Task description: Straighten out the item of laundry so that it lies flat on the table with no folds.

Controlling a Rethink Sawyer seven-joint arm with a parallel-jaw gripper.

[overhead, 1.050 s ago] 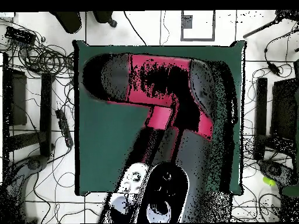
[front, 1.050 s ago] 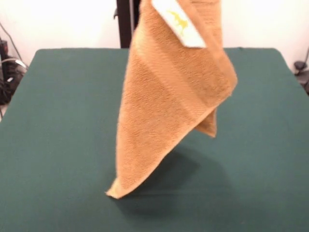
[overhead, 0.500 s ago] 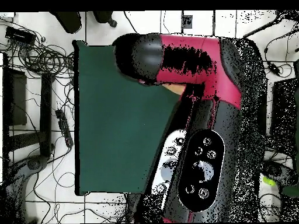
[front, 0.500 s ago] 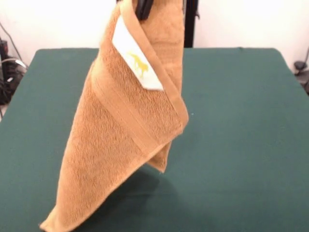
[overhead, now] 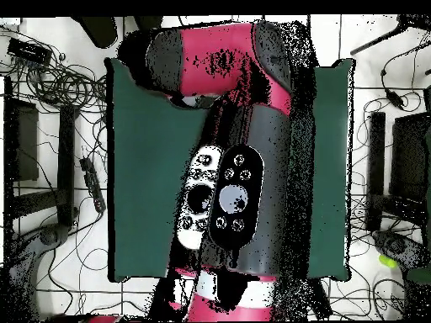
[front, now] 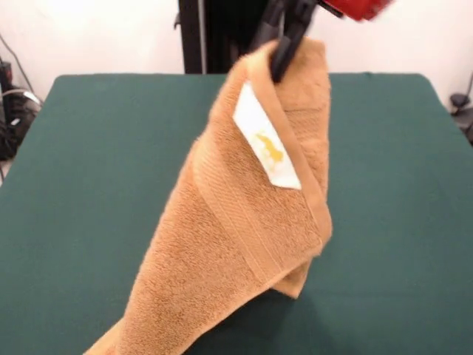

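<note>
The item of laundry (front: 222, 251), an orange-tan terry towel, hangs in folds from one top corner over the green table (front: 89, 185). Its white tag (front: 266, 148) faces the front view and a woven band runs diagonally below it. My gripper (front: 281, 65) comes down from the top of the front view, shut on the towel's upper corner. The towel's lowest end trails out of the picture at the bottom left, and a folded corner hangs near the middle. In the overhead view the red and black arm (overhead: 227, 59) stretches over the table (overhead: 143, 185) and hides the towel.
A black post (front: 191, 37) stands behind the table's far edge. Cables and dark equipment (overhead: 50, 84) lie on the floor beside the table in the overhead view, with more gear (overhead: 396, 168) on the other side.
My gripper has carried the towel's held corner to the right and lower in the front view. The towel has sunk with it, and the arm has swung across the table overhead.
</note>
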